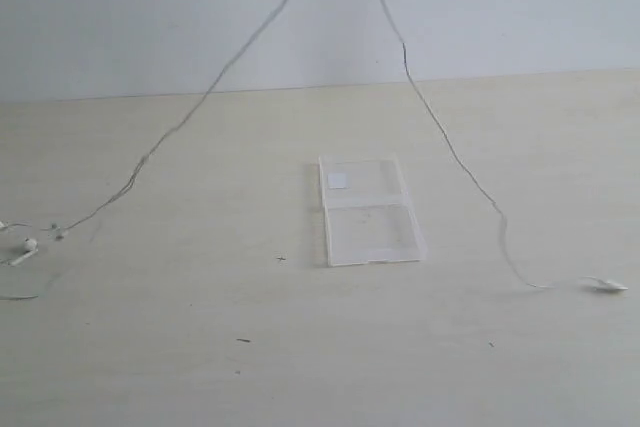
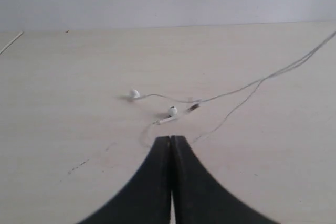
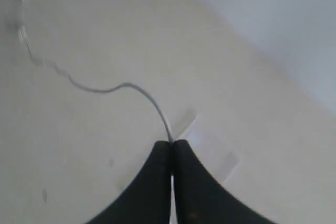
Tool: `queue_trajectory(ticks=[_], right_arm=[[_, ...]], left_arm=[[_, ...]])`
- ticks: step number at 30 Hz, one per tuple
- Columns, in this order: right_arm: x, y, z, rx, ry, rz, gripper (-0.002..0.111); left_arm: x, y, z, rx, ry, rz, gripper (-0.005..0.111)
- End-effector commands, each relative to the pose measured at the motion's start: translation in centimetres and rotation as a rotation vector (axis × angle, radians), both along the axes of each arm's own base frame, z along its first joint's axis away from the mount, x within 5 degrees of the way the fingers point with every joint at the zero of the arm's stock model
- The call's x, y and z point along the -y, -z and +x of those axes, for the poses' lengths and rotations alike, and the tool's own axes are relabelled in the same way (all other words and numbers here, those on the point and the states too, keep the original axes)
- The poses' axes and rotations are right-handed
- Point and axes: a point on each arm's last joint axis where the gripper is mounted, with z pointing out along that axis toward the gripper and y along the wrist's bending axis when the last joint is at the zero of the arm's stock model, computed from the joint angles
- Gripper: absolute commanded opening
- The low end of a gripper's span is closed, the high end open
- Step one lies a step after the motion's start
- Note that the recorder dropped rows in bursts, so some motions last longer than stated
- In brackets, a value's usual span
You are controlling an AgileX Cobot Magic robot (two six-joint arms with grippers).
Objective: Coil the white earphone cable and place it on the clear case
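The white cable (image 1: pixel 440 137) hangs in an inverted V from the right fingers (image 3: pixel 157 182), which are closed on it high above the clear case (image 1: pixel 368 210). The case lies open at the centre of the desk (image 1: pixel 300 367). The earbuds (image 2: pixel 172 110) rest at the case's 9 o'clock and the cable's free end (image 1: pixel 605 285) at its 4 o'clock. The left fingers (image 2: pixel 152 182) are closed beside the earbuds.

white earphone cable (image 1: pixel 450 152): one, hanging from the right gripper (image 3: pixel 171 141)
earbuds (image 2: pixel 172 110): two, both just ahead of the left gripper (image 2: pixel 170 137)
clear case (image 1: pixel 370 212): one, of two halves, below the right gripper
sticker (image 1: pixel 337 181): one, on one half
grippers: two
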Motion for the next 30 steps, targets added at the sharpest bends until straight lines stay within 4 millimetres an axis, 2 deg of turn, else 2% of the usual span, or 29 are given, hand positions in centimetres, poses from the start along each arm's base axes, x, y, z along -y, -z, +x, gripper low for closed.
queue_trajectory(ticks=[1,2,4,6,12,16,19,25,30], right_arm=[[2.4,-7.2,-3.4,0.346,0.024,0.257,0.000],[3.6,-9.8,-5.0,0.484,0.031,0.354,0.000],[4.9,-12.2,-6.8,0.620,0.039,0.450,0.000],[5.5,-13.0,-7.6,0.673,0.041,0.482,0.000],[5.0,-12.3,-6.9,0.640,0.036,0.437,0.000],[5.1,-12.4,-6.8,0.679,0.037,0.396,0.000],[5.1,-12.3,-6.8,0.673,0.036,0.392,0.000],[5.1,-12.2,-6.8,0.666,0.036,0.387,0.000],[5.1,-12.2,-6.8,0.666,0.036,0.387,0.000]], left_arm=[[0.1,0.0,0.0,0.015,0.005,-0.008,0.000],[0.1,0.0,0.0,0.015,0.005,-0.008,0.000],[0.1,0.0,0.0,0.015,0.005,-0.008,0.000],[0.1,0.0,0.0,0.015,0.005,-0.008,0.000],[0.1,0.0,0.0,0.015,0.005,-0.008,0.000],[0.0,0.0,0.0,0.014,0.006,-0.002,0.000],[-0.3,-0.1,-0.1,-0.025,0.024,0.205,0.000],[-0.3,-0.1,-0.1,-0.027,0.024,0.212,0.000],[-0.5,-0.3,0.0,-0.012,0.024,0.291,0.000]])
